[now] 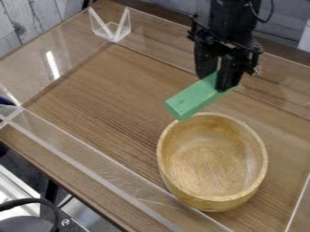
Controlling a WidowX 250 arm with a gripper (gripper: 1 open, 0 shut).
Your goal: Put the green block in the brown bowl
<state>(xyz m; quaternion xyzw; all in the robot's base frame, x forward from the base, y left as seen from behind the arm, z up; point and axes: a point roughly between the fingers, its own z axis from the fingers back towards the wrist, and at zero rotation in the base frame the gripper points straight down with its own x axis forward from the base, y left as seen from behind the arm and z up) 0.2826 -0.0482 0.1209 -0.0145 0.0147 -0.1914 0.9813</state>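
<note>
**Green block held above the bowl's far rim**

My pincer (226,83) hangs in the upper right of the frame, pointing straight down, its dark fingers clamped on the upper end of the green block (194,100). The block is clear of the table. It tilts, with its free end lower and toward the left, and its gripped end partly hidden between my fingers.

The brown bowl (215,159) sits in the lower right of the frame, upright on the wooden tabletop (97,100). Its inside shows pale wood grain and holds nothing that I can see. In the picture the block's lower end lies just above the bowl's upper rim, slightly left of the bowl's middle. Block and bowl are apart; I cannot tell from this single view whether the block is directly over the bowl's opening or short of it.

A clear plastic wall (85,159) runs along the near edge of the table from the left side toward the bottom. A small clear plastic stand (109,24) sits at the upper left, well apart from the block and the bowl.
</note>
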